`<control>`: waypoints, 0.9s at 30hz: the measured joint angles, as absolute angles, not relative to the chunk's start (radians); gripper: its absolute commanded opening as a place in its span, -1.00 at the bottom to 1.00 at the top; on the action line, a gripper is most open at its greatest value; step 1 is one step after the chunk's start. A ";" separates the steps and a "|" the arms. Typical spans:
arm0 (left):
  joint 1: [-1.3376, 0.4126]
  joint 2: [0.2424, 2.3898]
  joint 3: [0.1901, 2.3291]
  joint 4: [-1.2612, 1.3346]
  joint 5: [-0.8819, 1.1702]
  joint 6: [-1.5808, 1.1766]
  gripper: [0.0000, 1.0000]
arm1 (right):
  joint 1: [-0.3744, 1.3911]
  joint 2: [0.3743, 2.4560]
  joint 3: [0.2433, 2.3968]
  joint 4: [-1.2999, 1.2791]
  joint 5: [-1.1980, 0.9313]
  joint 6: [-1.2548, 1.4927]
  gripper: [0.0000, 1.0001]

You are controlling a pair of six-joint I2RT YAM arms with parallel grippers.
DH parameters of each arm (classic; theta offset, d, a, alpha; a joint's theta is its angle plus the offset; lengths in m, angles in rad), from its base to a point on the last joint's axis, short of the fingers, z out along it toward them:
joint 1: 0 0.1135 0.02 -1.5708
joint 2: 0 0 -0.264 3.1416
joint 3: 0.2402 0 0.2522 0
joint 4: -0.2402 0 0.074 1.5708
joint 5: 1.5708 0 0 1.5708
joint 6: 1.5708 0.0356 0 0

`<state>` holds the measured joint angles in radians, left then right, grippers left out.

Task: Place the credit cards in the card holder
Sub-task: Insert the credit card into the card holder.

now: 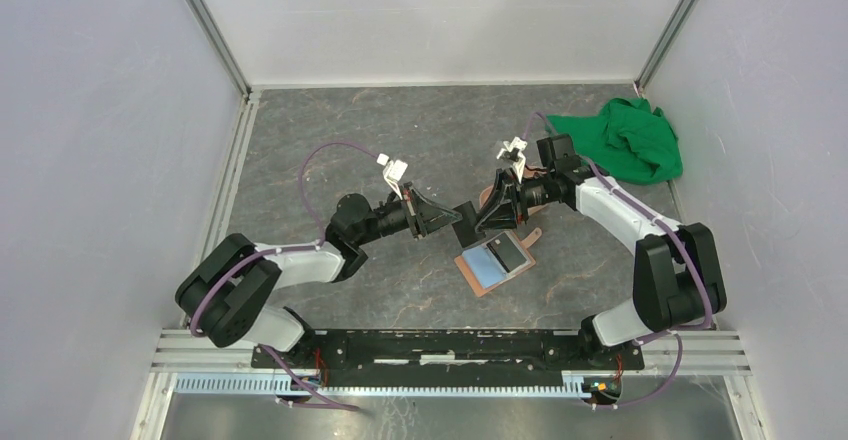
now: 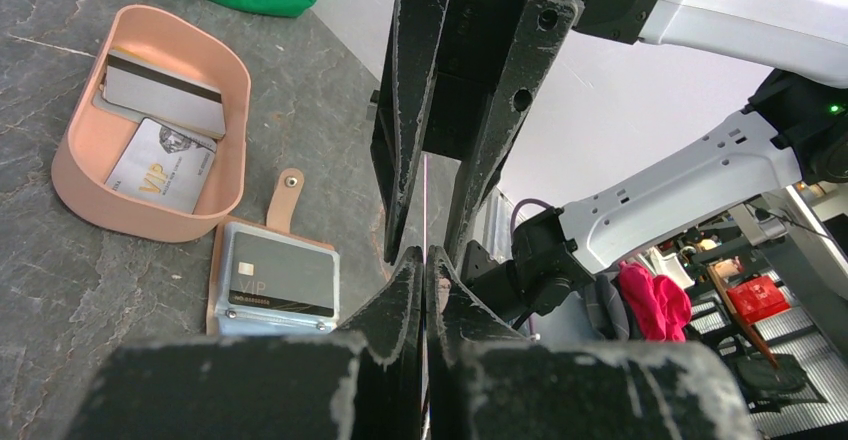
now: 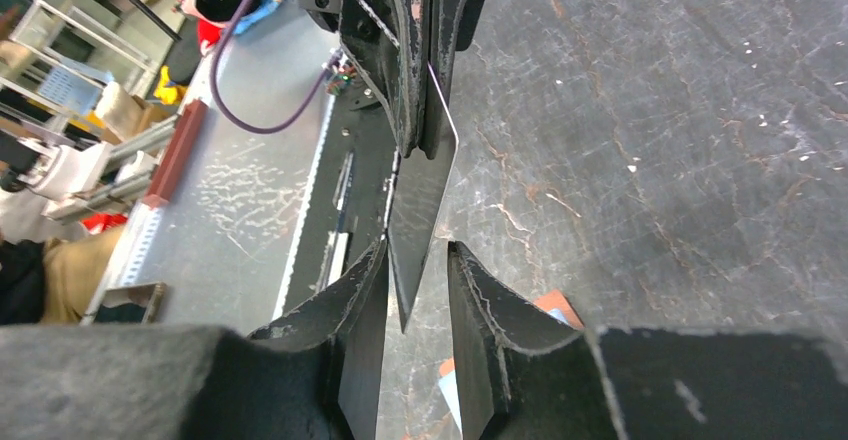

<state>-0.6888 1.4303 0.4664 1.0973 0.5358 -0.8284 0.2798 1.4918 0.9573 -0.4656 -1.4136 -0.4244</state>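
A black credit card [image 3: 420, 200] hangs above the table, pinched at one end by my shut left gripper [image 2: 424, 255]; in the left wrist view it shows only as a thin edge [image 2: 425, 200]. My right gripper [image 3: 418, 250] faces the left one and stands open around the card's free end, with a gap on each side. Below them lies the tan card holder [image 1: 495, 260], open, with a light blue card and a black VIP card [image 2: 285, 270] on it. Its snap tab [image 2: 288, 195] points toward the pink tray.
The pink oval tray [image 2: 150, 210] beside the holder has a grey striped card [image 2: 165, 90] and a white VIP card [image 2: 160, 165] in it. A green cloth [image 1: 630, 138] is bunched at the back right corner. White walls enclose the table.
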 measured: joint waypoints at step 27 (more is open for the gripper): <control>-0.731 1.530 0.440 1.281 0.519 -0.866 -0.96 | 0.281 1.518 0.962 -0.368 -1.465 -0.219 -0.36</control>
